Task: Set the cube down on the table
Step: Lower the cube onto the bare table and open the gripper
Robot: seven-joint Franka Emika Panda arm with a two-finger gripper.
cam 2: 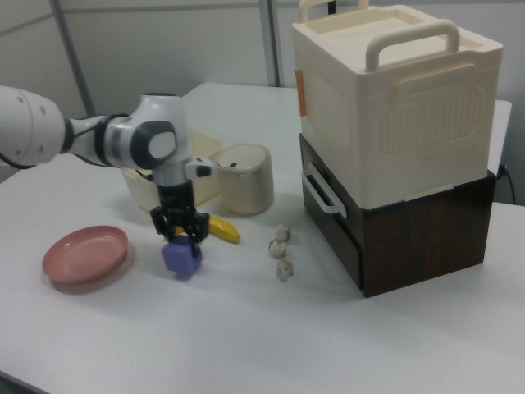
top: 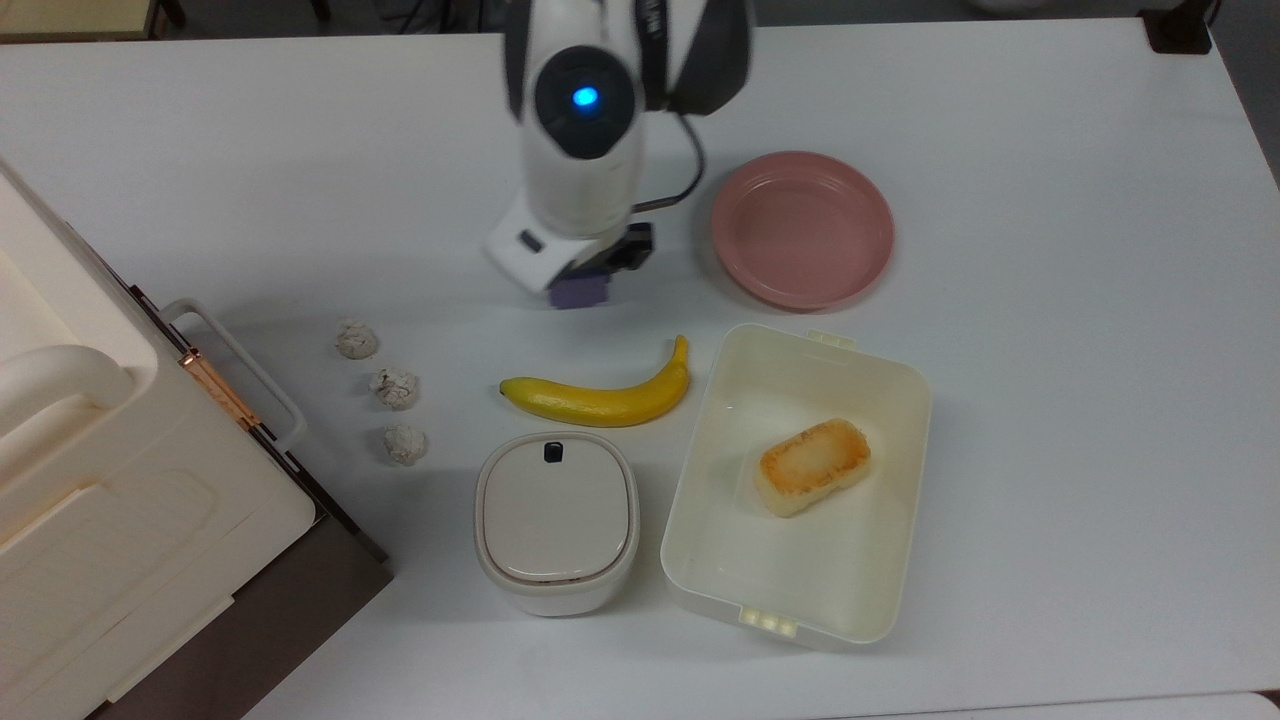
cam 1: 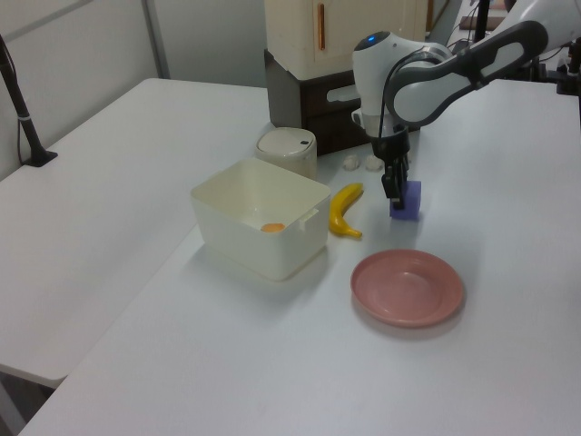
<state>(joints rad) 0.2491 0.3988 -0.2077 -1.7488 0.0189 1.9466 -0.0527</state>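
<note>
Gripper (cam 2: pixel 181 232) fingers pinching cube (cam 2: pixel 181 258) low over worktop (top: pixel 1050 300), between plate (top: pixel 803 229) and banana (top: pixel 600 397).

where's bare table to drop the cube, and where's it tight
Bare table spreads across the top view's upper left, beyond the gripper that holds the cube, and also along the top view's right, past the pink plate and the cream tray. It is tight by the banana, the lidded pot and the three crumpled balls.
</note>
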